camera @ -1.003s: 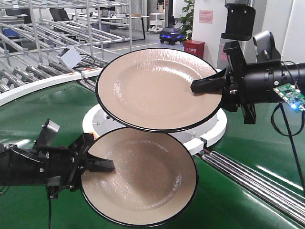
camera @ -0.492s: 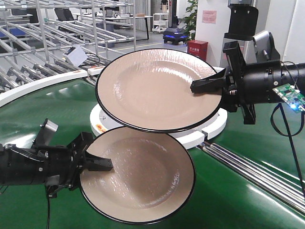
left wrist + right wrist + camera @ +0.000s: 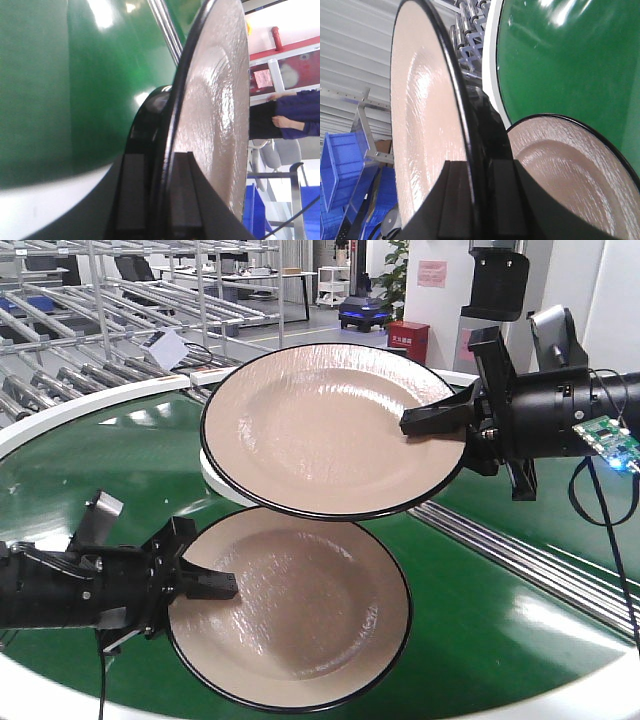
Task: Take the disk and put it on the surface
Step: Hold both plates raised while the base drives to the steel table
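Starting close by, the left pincer [image 3: 215,587] is pinching the lower plate [image 3: 300,605] by its black edge at 9 o'clock. The left wrist view shows one finger on each side of that edge, pressed on tight. This plate hangs in the air above the green belt [image 3: 500,630] and is tipped a bit toward the camera.

A little farther, at 12 o'clock from it, is the upper plate [image 3: 320,430]. The right pincer [image 3: 425,422] is pinching it at 3 o'clock, again just by the edge. This plate is up in the air too, and tipped more. Its low edge sits right over the back edge of the lower plate. They look very near, maybe touching, but I cannot tell which.

Farther back are the white rim [image 3: 60,420] of the belt, the metal rails [image 3: 520,555] at 4 o'clock from the upper plate, and the racks [image 3: 100,300] far off at 11 o'clock.

The dark table where a plate must go is not in any view. So I think the plates are being carried and the putting down is not yet done.

What could go wrong? Each plate is held at one small spot, so a quick swing could make it slip or droop. The plates are so near each other that moving one could make them bang. A plate could also end up on the green belt, which is the wrong place.
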Robot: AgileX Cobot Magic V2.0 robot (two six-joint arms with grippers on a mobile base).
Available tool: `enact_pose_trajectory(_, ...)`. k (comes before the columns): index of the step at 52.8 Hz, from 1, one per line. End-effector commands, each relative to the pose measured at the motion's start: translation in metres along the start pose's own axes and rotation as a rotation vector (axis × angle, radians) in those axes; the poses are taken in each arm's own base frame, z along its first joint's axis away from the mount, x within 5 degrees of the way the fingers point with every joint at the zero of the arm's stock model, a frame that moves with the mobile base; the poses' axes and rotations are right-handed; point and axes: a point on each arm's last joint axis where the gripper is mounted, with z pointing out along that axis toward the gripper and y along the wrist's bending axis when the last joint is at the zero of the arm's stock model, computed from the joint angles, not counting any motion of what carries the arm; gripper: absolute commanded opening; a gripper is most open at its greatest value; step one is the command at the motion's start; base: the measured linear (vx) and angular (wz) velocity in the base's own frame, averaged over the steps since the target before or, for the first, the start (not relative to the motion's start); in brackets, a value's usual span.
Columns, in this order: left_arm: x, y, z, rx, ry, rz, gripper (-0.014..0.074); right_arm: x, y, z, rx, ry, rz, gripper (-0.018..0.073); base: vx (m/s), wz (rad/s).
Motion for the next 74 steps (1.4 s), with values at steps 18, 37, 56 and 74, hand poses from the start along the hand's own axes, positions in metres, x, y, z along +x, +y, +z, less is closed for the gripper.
enact_pose_trajectory(18,-0.0042,-0.0298,-0.0138,0.127,-0.054,-0.034,-0.0001,-0.0027,0.0396,-0.0196,-0.146,-0.096,-0.009,-0.0008,-0.34,-0.16)
enact_pose_trajectory(37,-0.0041,-0.0299,-0.0138,0.127,-0.053,-0.034,-0.0001,-0.0027,0.0396,-0.0196,-0.146,-0.096,-0.009,-0.0008,-0.25,-0.47)
enact_pose_trajectory(56,-0.0041,-0.0299,-0.0138,0.127,-0.053,-0.034,-0.0001,-0.0027,0.0396,-0.0196,-0.146,-0.096,-0.009,-0.0008,-0.14,-0.72)
enact_pose_trajectory(74,-0.0041,-0.0299,-0.0138,0.127,-0.053,-0.034,-0.0001,-0.0027,0.0396,-0.0196,-0.146,-0.096,-0.009,-0.0008,-0.04,-0.68)
